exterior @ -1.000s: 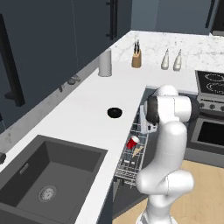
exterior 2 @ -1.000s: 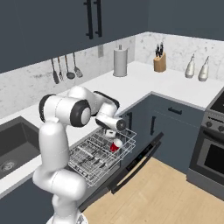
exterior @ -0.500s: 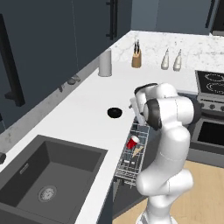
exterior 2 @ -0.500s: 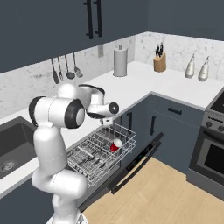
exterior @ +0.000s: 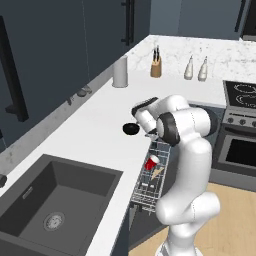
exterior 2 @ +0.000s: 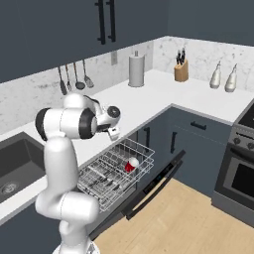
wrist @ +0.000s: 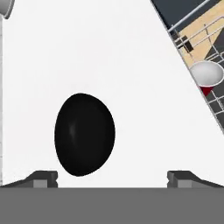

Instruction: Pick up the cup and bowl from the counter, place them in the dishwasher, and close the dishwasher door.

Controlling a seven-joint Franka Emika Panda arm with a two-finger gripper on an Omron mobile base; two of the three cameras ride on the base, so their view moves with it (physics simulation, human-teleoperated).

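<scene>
Fingertips [wrist: 43,178] of the hand [wrist: 112,177] stand spread wide and empty over the worktop [wrist: 131,109], the bowl [wrist: 85,134] lying just ahead between them, nearer the left tip. Off to the right, the cup [wrist: 206,75] rests in the dishwasher [exterior 2: 115,171] rack.

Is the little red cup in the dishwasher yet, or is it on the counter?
In the dishwasher. The cup lies tipped on its side in the pulled-out wire rack, above the open dishwasher door.
</scene>
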